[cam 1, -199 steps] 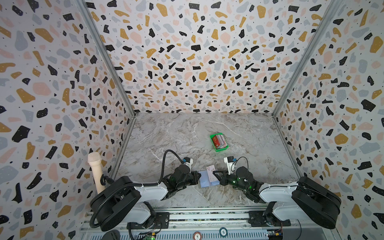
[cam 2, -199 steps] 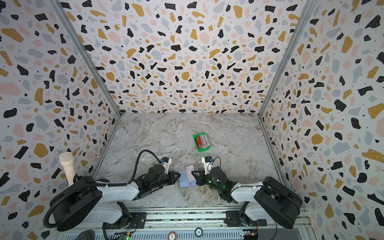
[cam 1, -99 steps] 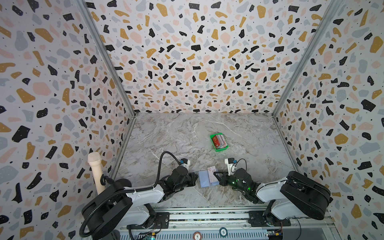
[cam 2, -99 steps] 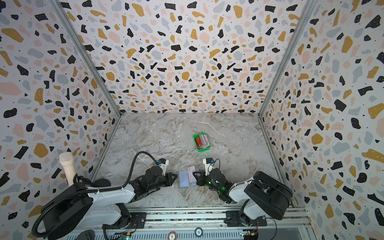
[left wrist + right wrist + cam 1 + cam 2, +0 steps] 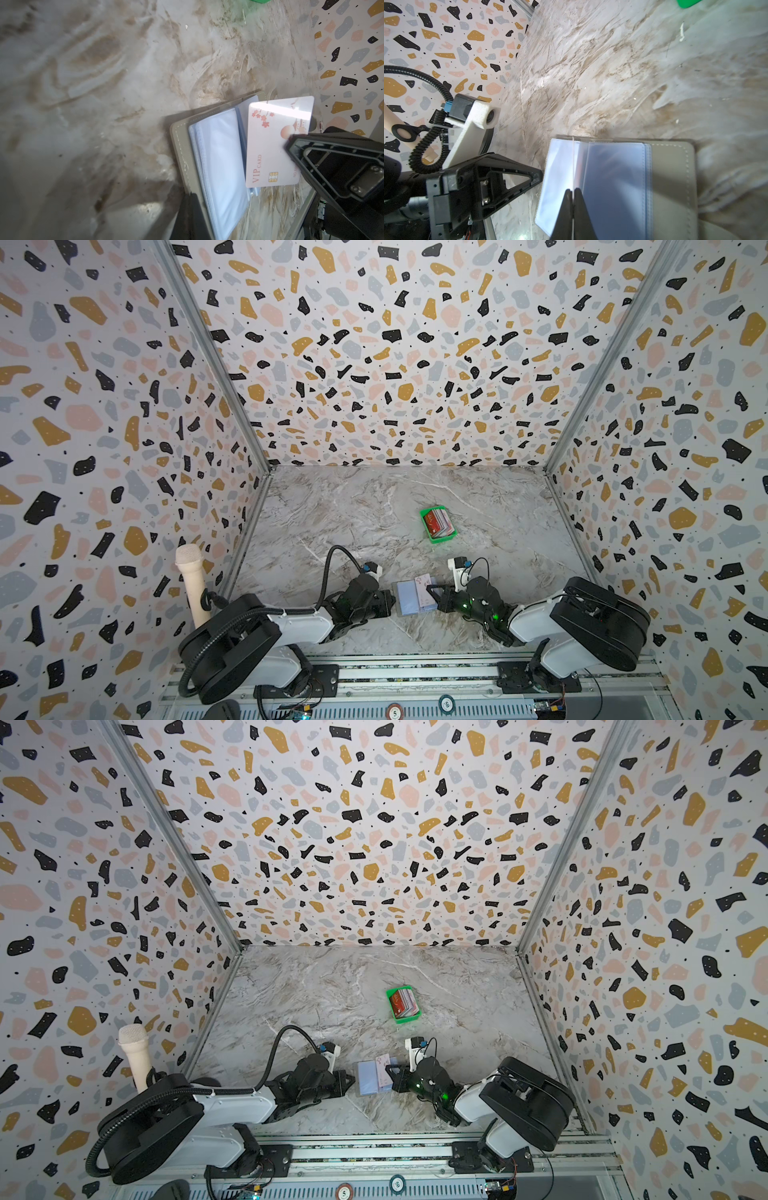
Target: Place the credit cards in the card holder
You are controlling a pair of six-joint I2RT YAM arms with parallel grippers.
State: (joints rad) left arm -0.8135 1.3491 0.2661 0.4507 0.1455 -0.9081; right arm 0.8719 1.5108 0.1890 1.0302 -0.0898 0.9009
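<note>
Presently the right claw [image 5: 573, 190] is clenched on one white card [image 5: 274, 145], pinched at one edge. Its own wrist view shows the card edge-on between the closed jaws. The card hangs tilted over the open holder [image 5: 180, 149], with its free edge above the clear pockets [image 5: 612, 176] near the spine. Whether that edge has entered a pocket cannot be told, and nearly all of the card's face stands clear.

Left claw [image 5: 538, 176]: jaws closed, tip touching the holder's outer edge on the side away from the right claw. Whether it pinches the cover or only steadies it cannot be told.

The holder lies open on the table [image 5: 353, 510] at the near edge, between the two claws. No card shows in the pockets in view.

Well apart, farther back, the tray [image 5: 440, 539] holds the remaining cards [image 5: 439, 522], stacked on edge with a red one foremost.

Finding: the task looks to be at an early stage. One card is at the point of insertion and not seated. The tray's whole stack is left to move.
</note>
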